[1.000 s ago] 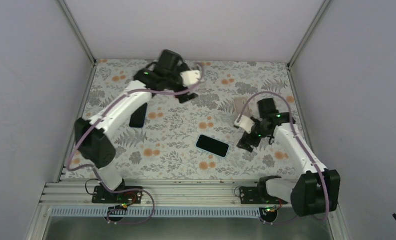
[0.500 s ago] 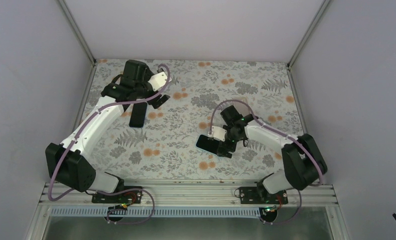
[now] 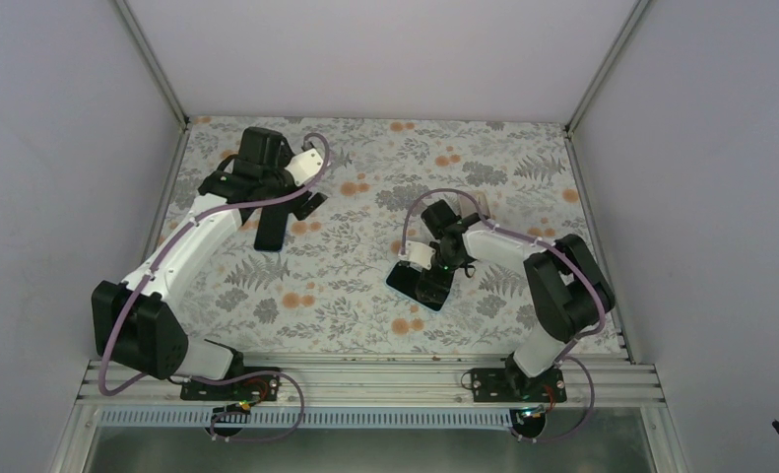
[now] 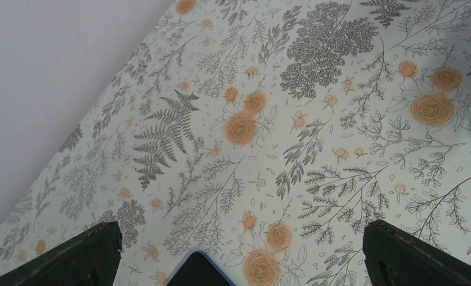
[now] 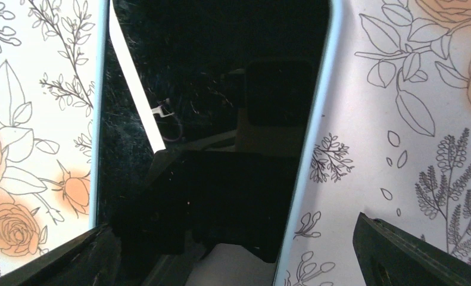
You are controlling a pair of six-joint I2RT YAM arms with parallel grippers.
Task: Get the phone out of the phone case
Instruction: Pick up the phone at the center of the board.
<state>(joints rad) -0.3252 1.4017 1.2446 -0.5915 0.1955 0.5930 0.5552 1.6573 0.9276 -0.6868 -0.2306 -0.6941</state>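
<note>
The floral table (image 3: 346, 305) sits inside pale walls. Nearest me, about mid-table, the phone (image 5: 221, 77) lies screen up in its pale blue case (image 5: 335, 71).

A second ago my right tool (image 3: 432, 285) hung off to the right, well apart from the phone. It has since swung in and now sits low over the phone's near-right end. In the wrist view the screen fills the gap, with one finger over the left edge of the case and the other outside the right edge, so the tool is spread wide and holds nothing. I cannot tell whether the fingers touch the rim.

I judge this to be the approach to a first grip. The phone is still fully seated and nothing has been pried. The right arm is folded back on itself, with the elbow out to the right and the wrist pitched down.

Farther off, my left tool (image 3: 302, 204) has pulled back from the far middle to the far left. It hovers there spread and empty, just beside a dark slab (image 3: 269, 232) whose blue-edged corner shows between its fingers. The left arm reaches long from its base, too far from the phone to brace the case.
</note>
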